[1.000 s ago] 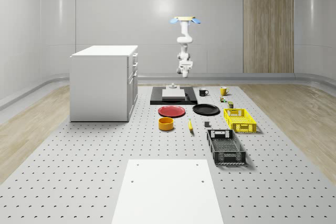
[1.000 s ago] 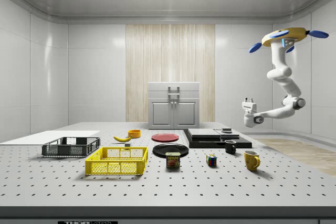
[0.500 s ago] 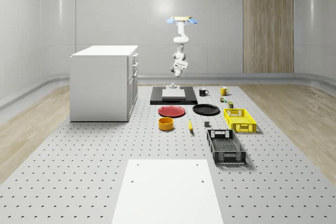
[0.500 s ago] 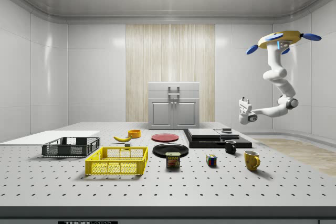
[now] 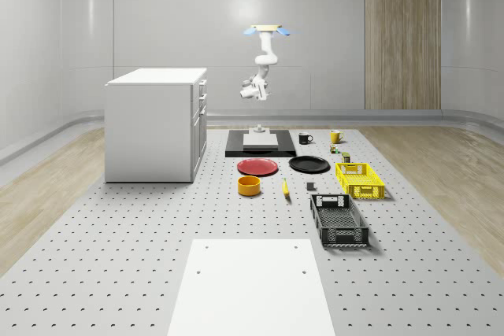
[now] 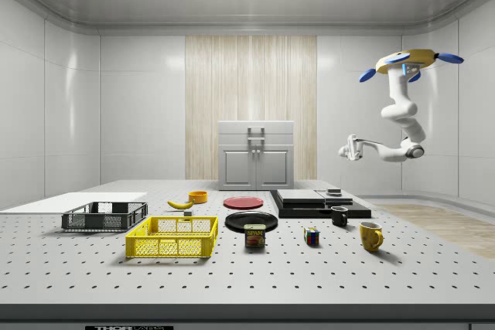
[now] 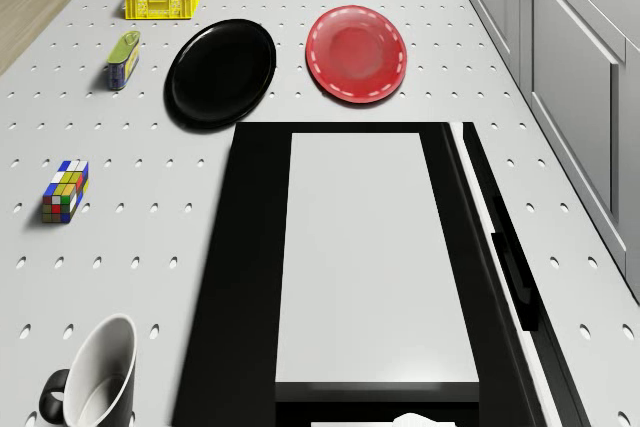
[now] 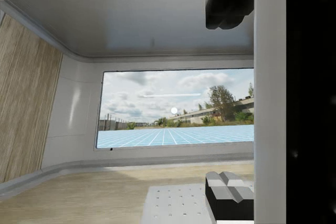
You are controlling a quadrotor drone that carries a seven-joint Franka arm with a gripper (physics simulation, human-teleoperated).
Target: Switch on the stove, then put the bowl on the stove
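Drone (image 5: 266,30) hovering high over the stove's (image 5: 261,144) far end. Arm is bent out sideways, and the gripper (image 6: 346,149) is well above the stove, touching nothing. Wrist cam looks at the room wall, not down. Fingers (image 8: 227,9) are spread apart and empty.

Bowl (image 5: 249,186) is on the counter (image 5: 118,234), well apart from the stove on the side away from the drone. Red plate (image 5: 257,167) lies between stove and bowl, banana (image 5: 285,187) near the bowl.

Handling (est.): bowl is small, rigid, prob light, w/ a smooth wall, so it could slip. Pinch the rim, one finger in and one out, and keep it level.

Room: cabinet (image 5: 153,123) stands close along one stove side, so that's the tight edge. Black plate (image 5: 309,164) and mugs are near the stove's other side. Air over the stove top is open. The small block at the stove's far end (image 5: 257,128) is prob the switch. Not pressed yet, so do that first.
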